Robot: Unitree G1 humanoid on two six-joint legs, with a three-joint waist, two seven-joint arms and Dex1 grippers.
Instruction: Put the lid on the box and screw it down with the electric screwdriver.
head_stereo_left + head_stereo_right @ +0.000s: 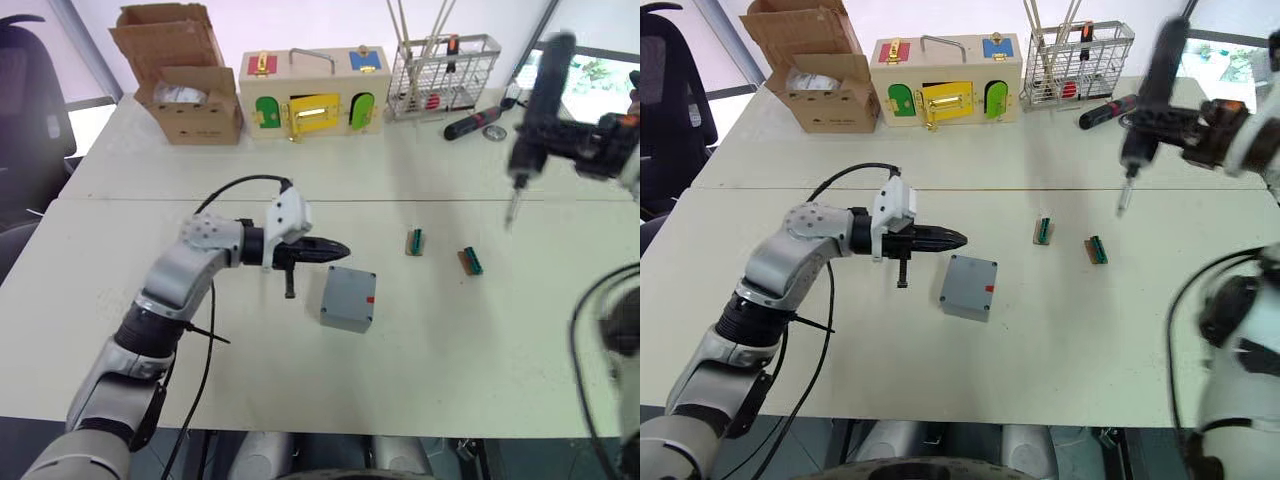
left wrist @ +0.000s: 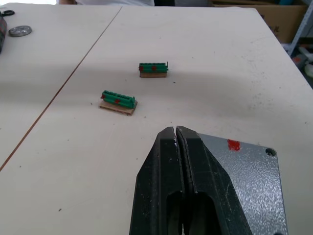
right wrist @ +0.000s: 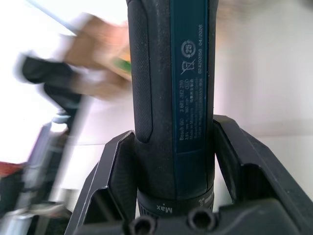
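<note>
The lid appears seated on the box, mid-table. Your left gripper, closed and empty, hovers beside it. Your right gripper clamps the screwdriver aloft, well apart. Screwing remains.

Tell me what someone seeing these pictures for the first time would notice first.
Probably the electric screwdriver, clamped in the right gripper and held high over the table's right side, bit pointing down. Next, the left gripper, fingers shut and holding nothing, beside the grey box near the table's middle, with the lid already on it. Along the far edge stand a cardboard box and a wooden box with coloured doors.
</note>
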